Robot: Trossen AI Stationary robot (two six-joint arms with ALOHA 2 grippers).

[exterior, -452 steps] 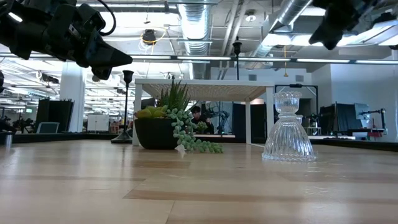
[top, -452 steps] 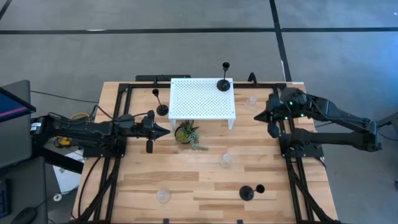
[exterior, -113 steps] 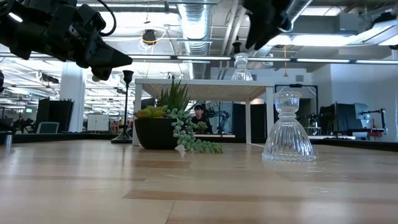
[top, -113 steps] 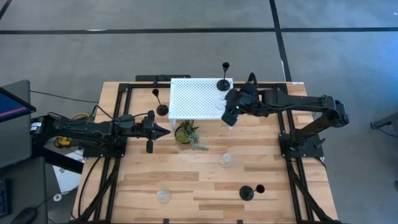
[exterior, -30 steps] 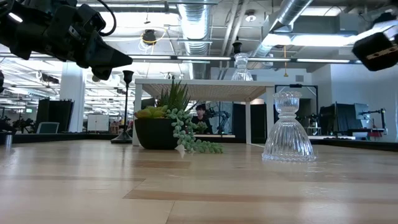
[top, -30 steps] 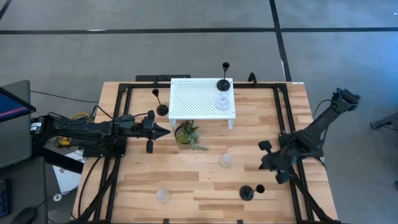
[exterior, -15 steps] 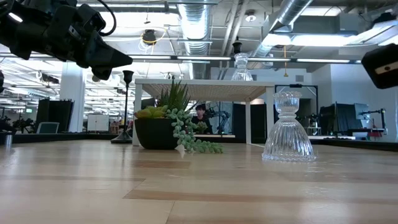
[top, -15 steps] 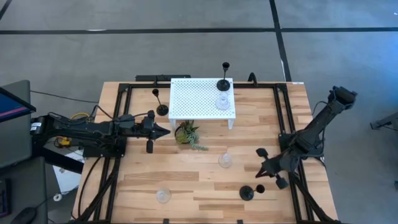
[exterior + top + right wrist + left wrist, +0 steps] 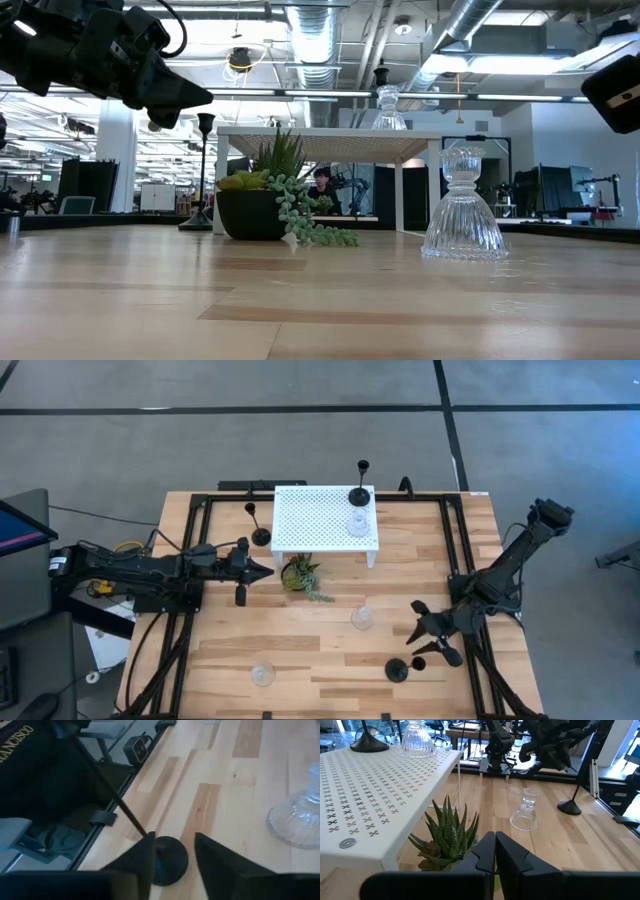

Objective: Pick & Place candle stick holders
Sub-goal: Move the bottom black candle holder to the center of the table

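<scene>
One black candle stick holder (image 9: 397, 670) stands at the high view's lower right on the desk (image 9: 320, 650), under the spread right hand (image 9: 425, 636), whose finger could clip its thin stem and topple it.

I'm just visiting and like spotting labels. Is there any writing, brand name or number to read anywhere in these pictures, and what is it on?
"ANCISCO": white capitals, cut off by the picture's edge, on a dark surface beyond the table in the right wrist view; what that surface is cannot be told.
White perforated stand: only a punched pattern, no writing.
Monitor beside the table: coloured screen, nothing readable.
Room behind the table in the low view: any signs are too small to read.
</scene>
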